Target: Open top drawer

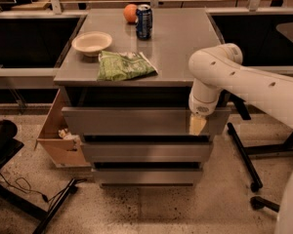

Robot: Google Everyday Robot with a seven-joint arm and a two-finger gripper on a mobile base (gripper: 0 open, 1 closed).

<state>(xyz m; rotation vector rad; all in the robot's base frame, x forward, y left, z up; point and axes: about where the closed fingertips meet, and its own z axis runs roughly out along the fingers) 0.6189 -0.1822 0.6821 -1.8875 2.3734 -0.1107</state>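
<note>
While your claw (198,125) hangs at the top drawer (132,121) stretching to its left, grip impossible to tell, the drawer looks barely out; most pulling remains.

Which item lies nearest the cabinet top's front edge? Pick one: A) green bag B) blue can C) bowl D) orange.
A: the green bag lies closest to the front edge, with the others farther back; the gripper hangs at the right end of the top drawer.

Speckled stone floor (151,211), dim warm light; cardboard box (53,140) at left, black chair base (246,160) at right. Gripper (198,125) hangs before the top drawer (132,121) at its right end.
</note>
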